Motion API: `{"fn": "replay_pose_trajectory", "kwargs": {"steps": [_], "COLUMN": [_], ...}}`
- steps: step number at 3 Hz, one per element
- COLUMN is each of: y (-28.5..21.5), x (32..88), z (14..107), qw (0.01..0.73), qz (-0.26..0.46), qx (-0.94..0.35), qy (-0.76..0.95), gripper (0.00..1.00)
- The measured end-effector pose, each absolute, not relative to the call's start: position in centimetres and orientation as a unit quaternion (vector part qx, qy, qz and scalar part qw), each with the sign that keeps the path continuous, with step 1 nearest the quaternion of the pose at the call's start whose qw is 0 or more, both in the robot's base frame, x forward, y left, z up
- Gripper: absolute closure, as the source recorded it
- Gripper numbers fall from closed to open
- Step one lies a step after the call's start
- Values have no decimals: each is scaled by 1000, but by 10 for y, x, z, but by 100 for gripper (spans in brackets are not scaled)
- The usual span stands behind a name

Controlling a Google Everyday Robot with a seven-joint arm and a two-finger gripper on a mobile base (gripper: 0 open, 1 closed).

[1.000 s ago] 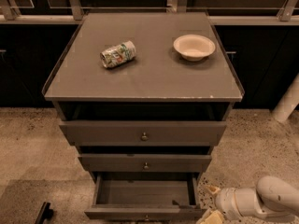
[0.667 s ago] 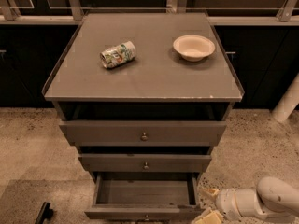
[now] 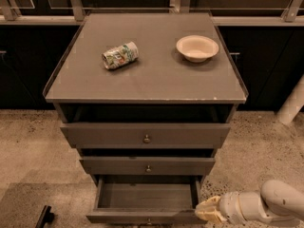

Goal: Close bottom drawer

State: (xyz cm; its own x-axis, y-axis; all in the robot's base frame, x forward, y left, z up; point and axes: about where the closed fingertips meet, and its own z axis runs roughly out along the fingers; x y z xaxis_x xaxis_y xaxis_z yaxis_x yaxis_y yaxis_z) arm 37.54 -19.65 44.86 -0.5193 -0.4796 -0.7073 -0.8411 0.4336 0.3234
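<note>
The bottom drawer (image 3: 147, 196) of the grey-brown cabinet stands pulled out, its empty box open to view and its front panel (image 3: 137, 217) at the lower edge of the view. My gripper (image 3: 207, 210), cream-coloured on a white arm (image 3: 266, 205), sits at the drawer's front right corner, close to or touching the front panel. The middle drawer (image 3: 148, 166) and top drawer (image 3: 145, 135) above stand slightly pulled out, each with a small round knob.
On the cabinet top (image 3: 156, 75) lie a crushed can (image 3: 119, 55) at left and a beige bowl (image 3: 197, 47) at right. Speckled floor (image 3: 28, 146) surrounds the cabinet. A dark object (image 3: 45, 216) lies on the floor at lower left. A white post (image 3: 293, 101) stands at right.
</note>
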Motion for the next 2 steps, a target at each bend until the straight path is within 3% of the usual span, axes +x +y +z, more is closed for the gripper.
{"fn": "replay_pose_trajectory", "kwargs": {"steps": [1,2], "y": [-195,-191], "x": [382,403], "z": [434,395], "qw": [273,293], "qz": [342,356], "qx": [-389,-370], "qy": [810,806], "gripper": [89,100]}}
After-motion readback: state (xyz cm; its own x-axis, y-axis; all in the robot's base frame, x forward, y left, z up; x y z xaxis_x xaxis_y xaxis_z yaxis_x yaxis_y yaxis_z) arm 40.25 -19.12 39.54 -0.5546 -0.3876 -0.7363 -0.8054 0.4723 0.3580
